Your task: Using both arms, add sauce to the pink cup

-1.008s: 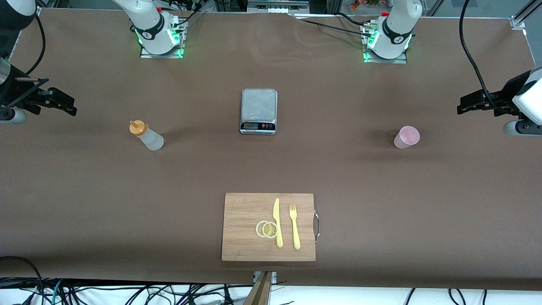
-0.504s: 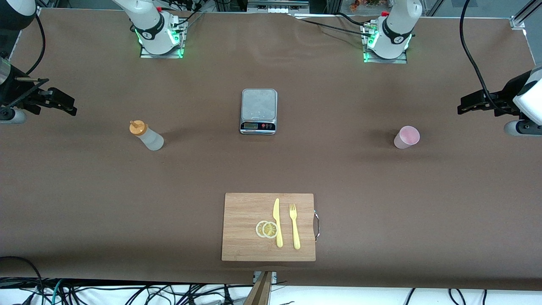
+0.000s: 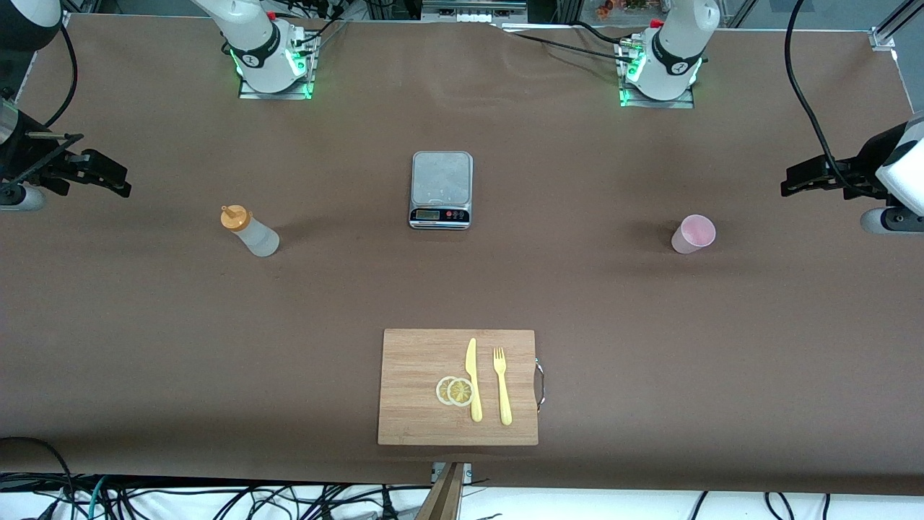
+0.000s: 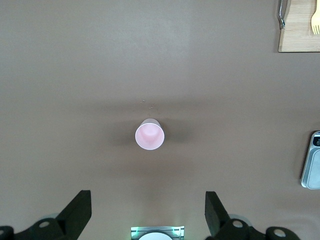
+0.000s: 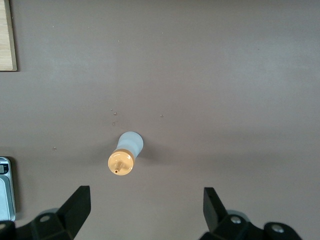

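The sauce bottle (image 3: 249, 231), whitish with an orange nozzle cap, stands upright on the table toward the right arm's end. It also shows in the right wrist view (image 5: 125, 155). The pink cup (image 3: 693, 234) stands upright toward the left arm's end and looks empty in the left wrist view (image 4: 149, 135). My right gripper (image 3: 119, 180) is open and empty, high over the table's edge, well apart from the bottle; its jaws show wide apart (image 5: 146, 202). My left gripper (image 3: 790, 180) is open and empty, high over its end of the table, apart from the cup; its jaws stand wide (image 4: 147, 207).
A steel kitchen scale (image 3: 441, 189) sits mid-table between bottle and cup. A wooden cutting board (image 3: 411, 361) lies nearer the front camera, with a yellow knife (image 3: 473, 379), a yellow fork (image 3: 502, 386) and two lemon slices (image 3: 455, 391) on it. Cables hang by both arms.
The left arm's gripper has not moved. The bottle, the cup and the right arm have not moved.
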Controlling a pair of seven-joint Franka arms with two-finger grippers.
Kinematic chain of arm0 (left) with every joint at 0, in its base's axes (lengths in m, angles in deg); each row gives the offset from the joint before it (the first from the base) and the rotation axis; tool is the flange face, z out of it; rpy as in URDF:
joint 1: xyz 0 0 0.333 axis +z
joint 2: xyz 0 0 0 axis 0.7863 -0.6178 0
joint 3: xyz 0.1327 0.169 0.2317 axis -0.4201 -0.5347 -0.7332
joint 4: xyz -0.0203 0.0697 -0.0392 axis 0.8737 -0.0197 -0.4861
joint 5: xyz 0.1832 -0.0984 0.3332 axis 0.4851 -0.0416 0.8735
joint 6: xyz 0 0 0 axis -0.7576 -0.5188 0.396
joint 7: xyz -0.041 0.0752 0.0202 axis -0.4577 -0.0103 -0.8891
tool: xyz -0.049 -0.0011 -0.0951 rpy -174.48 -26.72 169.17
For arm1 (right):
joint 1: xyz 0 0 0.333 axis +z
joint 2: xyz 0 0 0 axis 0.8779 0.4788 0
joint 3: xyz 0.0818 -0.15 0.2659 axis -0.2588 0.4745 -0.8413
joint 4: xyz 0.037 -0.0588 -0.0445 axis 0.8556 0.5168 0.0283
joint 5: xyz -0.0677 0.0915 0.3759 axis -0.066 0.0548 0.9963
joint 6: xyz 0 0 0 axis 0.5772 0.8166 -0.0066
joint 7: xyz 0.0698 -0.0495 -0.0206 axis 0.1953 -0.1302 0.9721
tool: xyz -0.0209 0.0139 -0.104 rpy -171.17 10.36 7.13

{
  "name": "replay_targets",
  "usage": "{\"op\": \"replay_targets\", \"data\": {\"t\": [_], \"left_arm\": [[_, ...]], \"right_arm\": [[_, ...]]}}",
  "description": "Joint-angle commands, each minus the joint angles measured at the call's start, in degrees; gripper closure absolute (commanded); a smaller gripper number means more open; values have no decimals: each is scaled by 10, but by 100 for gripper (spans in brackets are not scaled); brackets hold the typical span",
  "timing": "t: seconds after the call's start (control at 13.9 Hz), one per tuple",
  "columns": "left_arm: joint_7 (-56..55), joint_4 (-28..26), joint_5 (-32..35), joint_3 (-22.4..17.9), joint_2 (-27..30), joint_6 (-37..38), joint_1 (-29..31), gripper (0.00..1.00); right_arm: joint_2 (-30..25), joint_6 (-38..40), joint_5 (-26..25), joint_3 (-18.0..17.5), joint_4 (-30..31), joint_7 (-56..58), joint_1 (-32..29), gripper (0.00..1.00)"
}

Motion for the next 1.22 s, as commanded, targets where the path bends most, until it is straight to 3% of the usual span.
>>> {"op": "replay_targets", "data": {"t": [0.0,0.58,1.15], "left_arm": [[5,16,1,-1,-6,6,-1,0],[5,13,2,4,-5,6,-3,0],[9,-33,11,0,-14,-14,-10,0]], "right_arm": [[-4,-2,9,1,2,2,-2,0],[-4,-2,9,1,2,2,-1,0],[-4,-1,9,1,2,3,-2,0]]}}
